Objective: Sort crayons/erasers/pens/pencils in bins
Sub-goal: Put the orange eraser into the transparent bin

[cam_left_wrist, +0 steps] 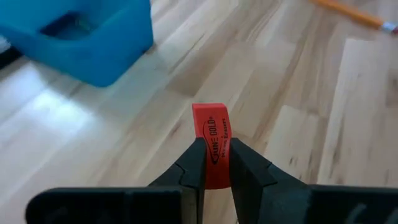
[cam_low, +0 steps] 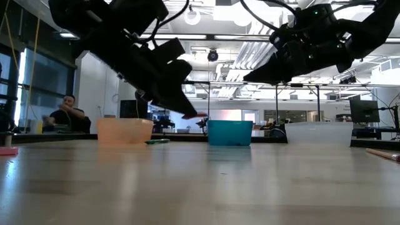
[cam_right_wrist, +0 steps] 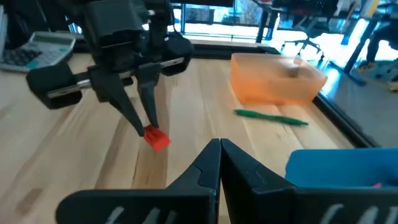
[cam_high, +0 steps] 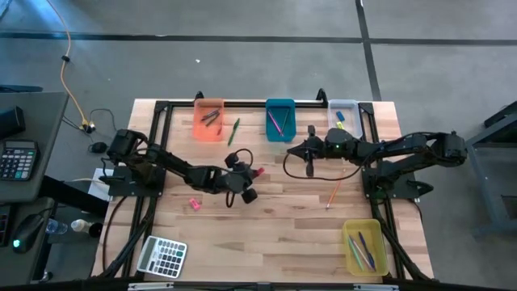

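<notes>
My left gripper (cam_high: 255, 172) is shut on a red eraser (cam_left_wrist: 211, 134) above the middle of the table, in front of the teal bin (cam_high: 280, 119). My right gripper (cam_high: 291, 153) hangs shut and empty just to its right, above the table; its own view (cam_right_wrist: 219, 149) looks at the left gripper. The orange bin (cam_high: 208, 120), the teal bin and the yellow bin (cam_high: 363, 246) hold sticks. A green pencil (cam_high: 233, 131), an orange pencil (cam_high: 334, 194) and a pink eraser (cam_high: 194, 204) lie flat on the table. My left gripper pinches the red eraser's two sides between its two fingers, at the eraser's near end. The far end (cam_left_wrist: 210, 112) sticks out past the fingertips. The fingers slant down toward the table's right side. The eraser (cam_low: 195, 115) is lifted clear of the table.
A grey calculator (cam_high: 161, 257) lies at the table's near left corner. A black frame rail (cam_high: 242, 103) runs along the far edge behind the bins. A person (cam_low: 65, 112) sits in the room beyond the table. Bare wood lies between the pencils and the near edge.
</notes>
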